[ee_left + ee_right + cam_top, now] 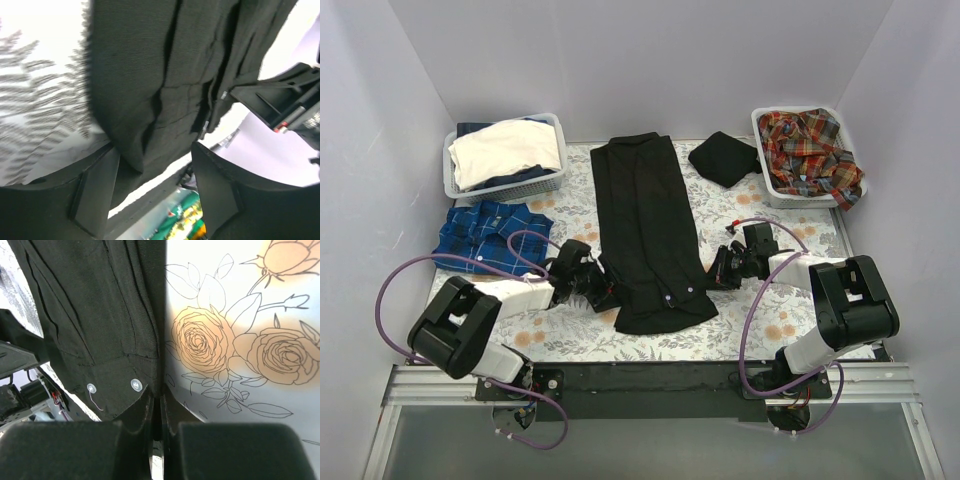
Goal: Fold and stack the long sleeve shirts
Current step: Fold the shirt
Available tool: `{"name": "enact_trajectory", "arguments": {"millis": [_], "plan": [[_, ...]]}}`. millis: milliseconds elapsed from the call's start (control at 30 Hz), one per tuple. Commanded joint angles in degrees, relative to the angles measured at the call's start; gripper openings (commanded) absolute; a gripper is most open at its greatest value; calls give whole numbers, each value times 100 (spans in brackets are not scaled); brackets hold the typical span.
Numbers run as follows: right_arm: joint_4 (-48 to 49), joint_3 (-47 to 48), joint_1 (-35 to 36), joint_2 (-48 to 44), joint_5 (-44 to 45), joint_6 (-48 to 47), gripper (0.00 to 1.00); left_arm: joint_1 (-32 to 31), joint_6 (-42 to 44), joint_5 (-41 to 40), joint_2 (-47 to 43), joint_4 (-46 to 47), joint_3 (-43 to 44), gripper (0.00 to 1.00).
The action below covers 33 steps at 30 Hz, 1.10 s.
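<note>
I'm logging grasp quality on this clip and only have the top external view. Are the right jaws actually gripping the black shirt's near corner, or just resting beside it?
Observer: In the right wrist view the right jaws are almost closed, with the edge of the black shirt pinched between them.
Operator: And the left side?
Observer: The left wrist view shows the left jaws standing apart. A fold of the shirt dips between them, with open space beside it.
Operator: Anything notable near the right grasp?
Observer: Two pale buttons sit just beside the jaws, and one trails a loose thread.
</note>
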Motion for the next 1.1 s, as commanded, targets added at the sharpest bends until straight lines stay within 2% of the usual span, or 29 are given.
{"name": "enact_trajectory", "arguments": {"millis": [0, 33, 67, 133, 167, 267, 300, 533, 800, 1067], "plan": [[-1199, -113, 33, 145, 967, -317, 6, 11, 626, -1310, 99, -1586, -204, 58], [-1208, -96, 42, 145, 958, -317, 4, 2, 643, -1310, 213, -1595, -143, 56], [-1226, -61, 42, 145, 923, -326, 3, -6, 670, -1275, 310, -1613, -90, 48], [-1243, -34, 42, 153, 879, -317, 1, -24, 687, -1284, 538, -1630, -10, 39], [-1270, -25, 42, 145, 879, -326, 1, -41, 696, -1292, 574, -1622, -2, 29], [-1305, -8, 42, 153, 818, -335, 1, -42, 731, -1363, 592, -1622, -63, 12], [-1296, -16, 42, 136, 782, -343, 1, -42, 757, -1371, 583, -1613, -98, 1], [-1454, -60, 112, -101, 536, -458, 1, -59, 951, -1222, 268, -1884, -28, 0], [-2174, -183, 296, -1224, 290, -467, 1, -68, 977, -1029, -1453, -3000, 51, 0], [-2623, -210, 534, -1833, 211, -308, 1, -112, 767, -800, -2106, -3748, 69, 0]]}}
